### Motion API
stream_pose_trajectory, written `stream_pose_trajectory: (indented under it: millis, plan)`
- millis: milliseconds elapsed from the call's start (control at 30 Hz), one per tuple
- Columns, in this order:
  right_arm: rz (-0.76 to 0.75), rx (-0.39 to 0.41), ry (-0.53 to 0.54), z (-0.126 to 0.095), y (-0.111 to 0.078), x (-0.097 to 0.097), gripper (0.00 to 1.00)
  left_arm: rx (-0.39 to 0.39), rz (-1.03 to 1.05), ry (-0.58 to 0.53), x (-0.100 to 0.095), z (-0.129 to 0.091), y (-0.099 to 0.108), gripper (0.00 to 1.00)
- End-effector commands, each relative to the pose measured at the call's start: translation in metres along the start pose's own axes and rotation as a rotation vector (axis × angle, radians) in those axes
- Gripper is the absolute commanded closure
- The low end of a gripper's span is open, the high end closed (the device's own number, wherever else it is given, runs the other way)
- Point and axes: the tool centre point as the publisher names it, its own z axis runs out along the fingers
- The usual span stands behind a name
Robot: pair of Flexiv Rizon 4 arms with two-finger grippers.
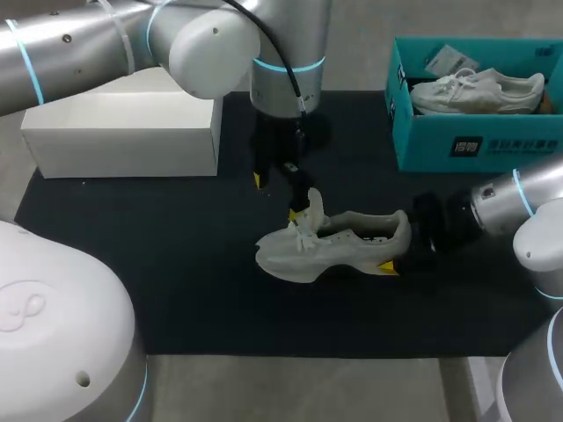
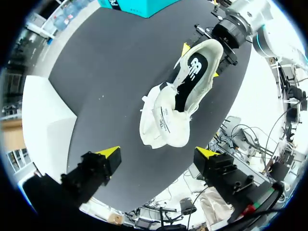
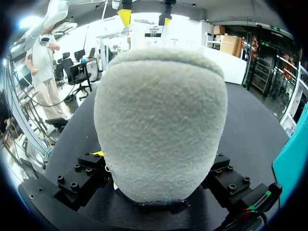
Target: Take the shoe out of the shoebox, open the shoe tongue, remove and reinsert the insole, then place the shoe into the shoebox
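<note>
Your white sneaker (image 1: 334, 242) lies on its sole on the dark tabletop (image 1: 176, 290), well apart from the teal shoebox (image 1: 422, 145), which holds a second sneaker (image 1: 479, 92); your right hand (image 1: 398, 246) clasps the heel from both sides, steadying it; your left hand (image 2: 157, 152) hangs above the toe end, fingers spread wide, holding nothing; the tongue (image 2: 163, 118) appears pulled up and forward, but the tongue step is still under way, and the dark insole (image 2: 195, 67) sits inside, not yet removed; the next move likely calls for lowering the left hand and pinching the tongue while the right hand braces the heel; in the right wrist view the heel hides almost everything, including most of the fingertips; you cannot tell whether the insole is loose
</note>
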Motion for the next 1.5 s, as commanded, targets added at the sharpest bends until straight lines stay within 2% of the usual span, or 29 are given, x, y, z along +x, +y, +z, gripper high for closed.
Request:
stream_pose_trajectory:
  millis: [33,233,433,533,567,633,1067,1267,1333,1500]
  plan:
    - [0.000,0.004,-0.002,0.002,-0.003,0.001,1.00,0.200,1.060,-0.065,0.001,-0.006,0.000,0.00]
    - [0.000,0.004,-0.002,0.002,-0.003,0.001,1.00,0.233,1.235,-0.076,0.001,-0.006,0.000,0.00]
    - [0.000,0.004,-0.002,0.002,-0.003,0.001,1.00,0.233,1.235,-0.076,0.001,-0.006,0.000,0.00]
    - [0.000,0.004,-0.002,0.002,-0.003,0.001,1.00,0.325,1.120,-0.071,-0.011,-0.006,0.014,0.00]
    - [0.000,0.004,-0.002,0.002,-0.003,0.001,1.00,0.310,1.094,-0.072,-0.011,-0.008,0.015,0.00]
    - [0.000,0.004,-0.002,0.002,-0.003,0.001,1.00,0.316,1.038,-0.082,-0.013,-0.011,0.015,1.00]
    - [0.000,0.004,-0.002,0.002,-0.003,0.001,1.00,0.286,0.920,-0.130,0.017,-0.031,-0.009,1.00]
    - [0.000,0.004,-0.002,0.002,-0.003,0.001,1.00,0.299,0.898,-0.104,0.027,-0.032,-0.020,1.00]
    - [0.000,0.004,-0.002,0.002,-0.003,0.001,1.00,0.328,0.915,-0.062,0.033,-0.034,-0.024,1.00]
    - [0.000,0.004,-0.002,0.002,-0.003,0.001,1.00,0.328,0.915,-0.062,0.033,-0.034,-0.024,1.00]
